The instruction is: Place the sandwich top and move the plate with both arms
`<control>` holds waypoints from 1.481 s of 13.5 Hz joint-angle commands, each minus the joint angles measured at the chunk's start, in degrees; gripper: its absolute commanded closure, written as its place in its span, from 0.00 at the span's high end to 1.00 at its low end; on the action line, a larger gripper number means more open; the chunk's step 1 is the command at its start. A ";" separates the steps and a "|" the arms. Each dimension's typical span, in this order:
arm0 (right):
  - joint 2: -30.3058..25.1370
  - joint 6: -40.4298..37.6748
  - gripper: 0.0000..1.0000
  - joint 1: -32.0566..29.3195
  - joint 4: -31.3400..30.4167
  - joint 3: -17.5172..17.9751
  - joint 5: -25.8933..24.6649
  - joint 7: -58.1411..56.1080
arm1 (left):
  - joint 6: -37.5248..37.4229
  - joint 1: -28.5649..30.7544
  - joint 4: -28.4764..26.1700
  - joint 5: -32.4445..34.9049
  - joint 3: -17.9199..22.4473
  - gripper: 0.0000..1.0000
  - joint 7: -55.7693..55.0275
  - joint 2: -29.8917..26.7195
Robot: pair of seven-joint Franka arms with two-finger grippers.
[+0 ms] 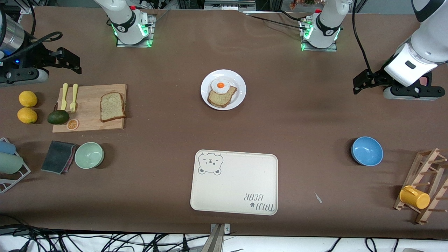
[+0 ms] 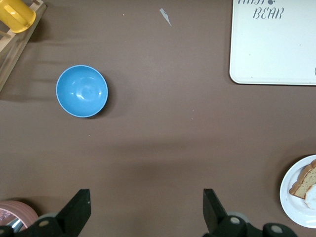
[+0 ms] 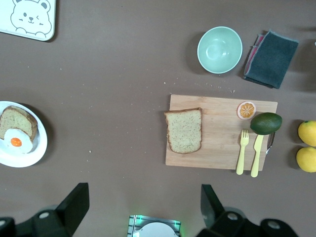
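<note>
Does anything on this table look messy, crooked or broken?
Mostly tidy. The fried egg hangs off one corner of its bread slice on the plate rather than centred. A small pale scrap lies on the bare table beside the bear tray. Nothing looks spilled or broken.

Count of the things on the table

There are two bread slices: one sandwich top (image 1: 112, 106) on one wooden board (image 1: 89, 120), one slice under one fried egg (image 1: 220, 85) on one plate (image 1: 223, 89). Also two lemons (image 1: 27, 98), one avocado (image 1: 58, 117), two bowls (image 1: 89, 155), one tray (image 1: 234, 182), one yellow cup (image 1: 414, 197), one folded cloth (image 1: 58, 157), two grippers (image 1: 360, 84).
</note>
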 commanded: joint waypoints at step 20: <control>2.53 13.32 1.00 2.35 -12.58 2.88 -8.30 1.15 | -1.31 0.39 1.77 0.85 -0.19 1.00 1.14 0.68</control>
